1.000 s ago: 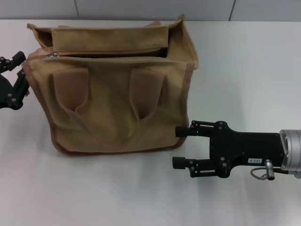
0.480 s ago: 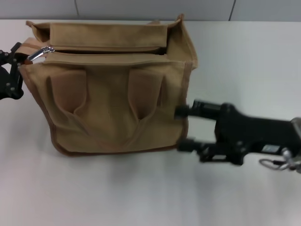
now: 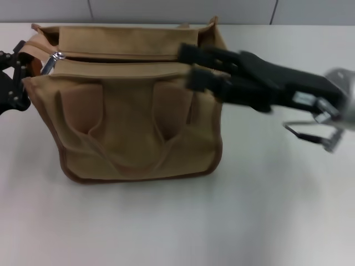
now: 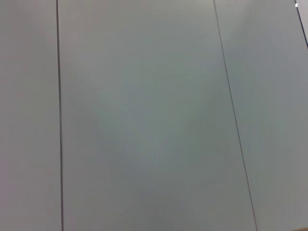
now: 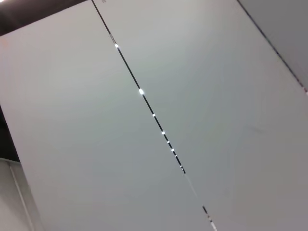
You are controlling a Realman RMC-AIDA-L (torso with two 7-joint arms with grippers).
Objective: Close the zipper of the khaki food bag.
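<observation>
as two arms close in, a khaki bag waits with its top unzipped

while the khaki food bag (image 3: 133, 105) stands upright on the white bench (image 3: 266, 210), left of centre in the head view, its two looped handles (image 3: 122, 124) hang flat against the near face. the zipper (image 3: 119, 59) runs left to right along the bag's top panel, and a dark gap shows along it, so the top is not yet shut. the silver pull tab (image 3: 51, 61) sits at the far-left end of that line, slanting down to the left and catching the light.

the left gripper (image 3: 14, 75) is at the bag's left edge, just beside the upper corner and near the pull tab; only part of its black frame shows at the picture's edge, and its jaws are clenched, most likely on the bag's fabric. the right gripper (image 3: 191, 65) reaches in from the right over the bag's upper right corner, its black jaws spread apart and grasping nothing, one finger over the top panel and the other over the near face just below the rim. a loose cable loop (image 3: 310, 133) hangs under its wrist.

both wrist views show only pale wall panels (image 4: 144, 120) with dark seams.
</observation>
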